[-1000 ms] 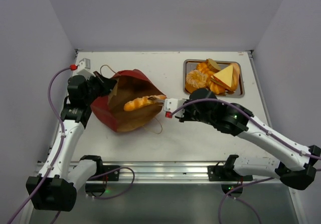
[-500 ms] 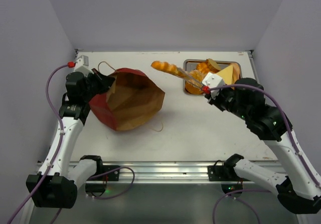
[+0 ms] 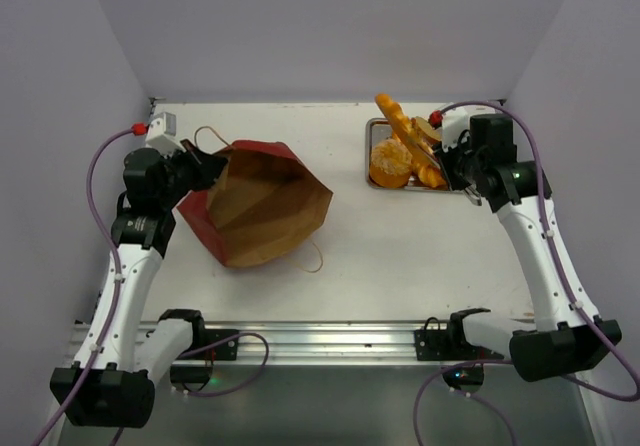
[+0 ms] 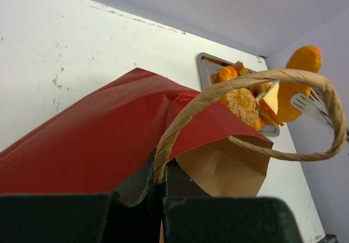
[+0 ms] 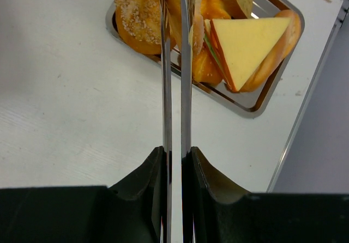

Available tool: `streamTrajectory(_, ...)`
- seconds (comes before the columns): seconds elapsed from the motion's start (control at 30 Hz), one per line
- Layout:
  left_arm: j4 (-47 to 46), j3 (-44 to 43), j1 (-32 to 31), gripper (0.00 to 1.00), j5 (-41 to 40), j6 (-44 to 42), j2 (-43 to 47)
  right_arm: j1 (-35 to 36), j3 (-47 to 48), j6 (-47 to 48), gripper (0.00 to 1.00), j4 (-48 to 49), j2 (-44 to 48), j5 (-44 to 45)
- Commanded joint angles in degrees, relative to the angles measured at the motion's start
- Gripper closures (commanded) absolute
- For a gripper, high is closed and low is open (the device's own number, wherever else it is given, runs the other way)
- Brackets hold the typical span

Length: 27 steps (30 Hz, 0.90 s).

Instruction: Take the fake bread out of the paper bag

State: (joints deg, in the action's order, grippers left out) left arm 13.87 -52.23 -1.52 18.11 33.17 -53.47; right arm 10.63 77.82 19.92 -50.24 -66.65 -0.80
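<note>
We see the left arm rising from its base, bent at the elbow, with its wrist level beside the far left of the bag [image 3: 265, 201]. The left gripper [image 4: 162, 184] is pressed together on the bag's red rim, just where a looped paper handle [image 4: 245, 82] is rooted. The loop arches free above the fingers. The bag lies tilted on the table [image 3: 400, 266], its mouth opening up and to the right so that the creased brown inside shows. A second thin handle [image 3: 316, 257] trails onto the table at the bag's near right edge.

The right arm stands well right of the bag, reaching up steeply from its base and folding back at the elbow. Its wrist points left toward the bag. The right gripper [image 3: 447, 172] holds long, thin metal tongs squeezed almost together. They pinch a long orange bread [image 3: 392, 112] near one end. That bread is out of the bag, up in the air to the bag's right and farther back.

Under it, right of the bag and well apart from it, is a silver tray [image 5: 260, 102] already crowded with other pieces. Among them are a sugared round bun [image 5: 136, 19] on the side nearest the bag and a yellow wedge [image 5: 245, 38] on the side away from it. In the right wrist view these pieces fill the tray beneath the tongs. We cannot tell whether the held bread touches them.
</note>
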Motion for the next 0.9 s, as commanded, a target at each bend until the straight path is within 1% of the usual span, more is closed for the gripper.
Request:
streamTrajectory(0.0, -0.16, 0.89, 0.38, 1.0, 2.28, -3.11, 2.49, -1.84, 4.36, -2.61, 1.0, 0.14, -1.37, -0.96)
streamTrajectory(0.23, -0.07, 2.92, 0.38, 1.0, 3.42, -4.6, 4.34, -3.16, 3.57, -5.06, 1.0, -1.09, -2.95, 0.62)
streamTrajectory(0.33, -0.07, 3.62, 0.46, 1.0, 3.78, -4.69, 5.13, -3.25, 2.51, -6.82, 1.0, -1.0, -4.36, 3.25)
streamTrajectory(0.53, 0.63, 4.33, 0.38, 1.0, 3.86, -5.31, 6.45, -3.25, 1.37, -10.34, 1.0, 0.75, -6.91, 4.22)
streamTrajectory(0.57, 0.98, 4.33, 0.38, 1.0, 3.86, -5.39, 6.54, -3.25, 1.37, -11.3, 1.0, 1.45, -7.17, 6.05)
streamTrajectory(0.67, 1.42, 4.5, 0.38, 1.0, 3.78, -5.57, 7.24, -3.34, 1.11, -13.59, 1.0, 2.33, -8.23, 7.12)
streamTrajectory(0.8, 1.95, 4.5, 0.38, 1.0, 3.6, -5.92, 7.59, -3.34, 0.49, -15.17, 1.0, 3.74, -9.02, 5.64)
streamTrajectory(0.87, 2.13, 4.5, 0.38, 1.0, 3.69, -6.01, 7.77, -3.34, 1.1, -17.36, 1.0, 3.92, -10.5, 6.41)
